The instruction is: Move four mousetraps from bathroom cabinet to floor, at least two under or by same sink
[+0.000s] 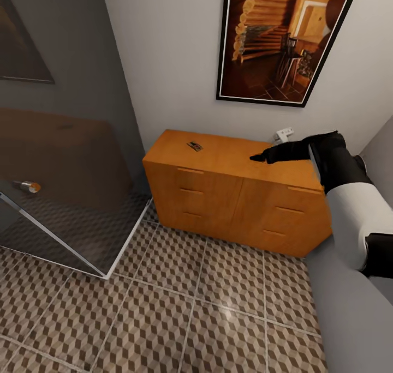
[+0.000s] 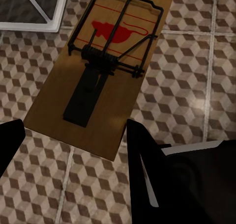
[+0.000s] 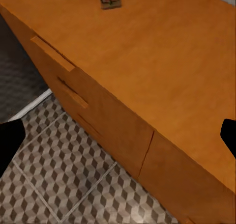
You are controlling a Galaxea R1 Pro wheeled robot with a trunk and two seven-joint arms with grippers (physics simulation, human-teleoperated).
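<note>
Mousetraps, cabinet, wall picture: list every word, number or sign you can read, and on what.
No readable text anywhere.
Mousetrap between the left gripper's fingertips: red mouse silhouette and red lines, no letters.
Mousetrap on the cabinet: print too small to read.
Framed picture: a log-walled room, no writing.

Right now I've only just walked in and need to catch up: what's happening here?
The robot is moving mousetraps in a bathroom. Its right gripper is stretched over the top of the orange cabinet, apart from the one mousetrap lying there, with its fingers spread. The left wrist view shows another mousetrap held in the left gripper above the patterned floor.
</note>
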